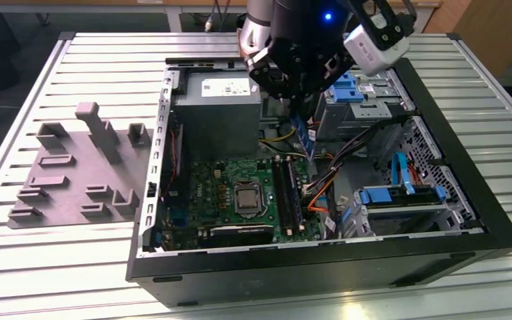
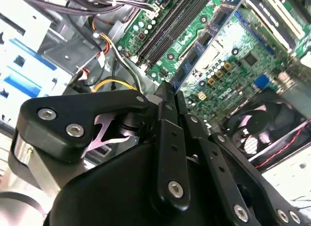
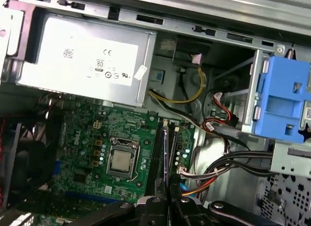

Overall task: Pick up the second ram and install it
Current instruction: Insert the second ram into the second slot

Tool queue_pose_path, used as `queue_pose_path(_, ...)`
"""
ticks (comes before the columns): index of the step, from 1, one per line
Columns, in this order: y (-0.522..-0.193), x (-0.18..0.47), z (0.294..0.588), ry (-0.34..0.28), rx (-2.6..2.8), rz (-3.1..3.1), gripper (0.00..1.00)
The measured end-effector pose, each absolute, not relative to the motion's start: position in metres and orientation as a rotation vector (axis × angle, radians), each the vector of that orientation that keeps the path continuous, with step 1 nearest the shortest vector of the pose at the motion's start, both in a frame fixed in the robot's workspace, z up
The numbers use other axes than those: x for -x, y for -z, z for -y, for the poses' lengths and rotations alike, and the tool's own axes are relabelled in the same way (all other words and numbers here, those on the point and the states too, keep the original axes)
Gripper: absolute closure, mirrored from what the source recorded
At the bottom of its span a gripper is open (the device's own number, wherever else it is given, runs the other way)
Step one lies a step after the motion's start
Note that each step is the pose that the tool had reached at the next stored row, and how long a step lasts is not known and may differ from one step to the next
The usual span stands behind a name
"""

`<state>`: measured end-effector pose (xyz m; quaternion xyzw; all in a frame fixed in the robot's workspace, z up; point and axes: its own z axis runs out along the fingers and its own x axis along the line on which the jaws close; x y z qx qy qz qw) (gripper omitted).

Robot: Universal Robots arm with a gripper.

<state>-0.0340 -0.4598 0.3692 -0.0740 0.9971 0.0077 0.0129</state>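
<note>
In the exterior view my gripper hangs inside the open computer case, shut on the second ram, a narrow stick with a bluish face that points down from the fingers. The stick hovers above the far end of the long black memory slots on the green motherboard. The second wrist view shows the stick's chips, running out from the fingertips over the board. In the first wrist view it appears edge-on, lined up along the slots.
A grey power supply sits just beyond the slots. The CPU socket lies beside them. Orange and black cables and blue drive caddies crowd the exterior view's right. A grey holder block lies outside the case on the slatted table.
</note>
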Motion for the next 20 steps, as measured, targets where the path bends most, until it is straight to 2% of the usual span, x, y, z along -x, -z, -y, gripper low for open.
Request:
queue_pose_path(13, -0.3630, 0.0340, 0.4598, -0.019, -0.135, -3.111, 0.86)
queue_pose_path(20, -0.3628, 0.0340, 0.4598, -0.019, -0.149, -3.110, 0.86)
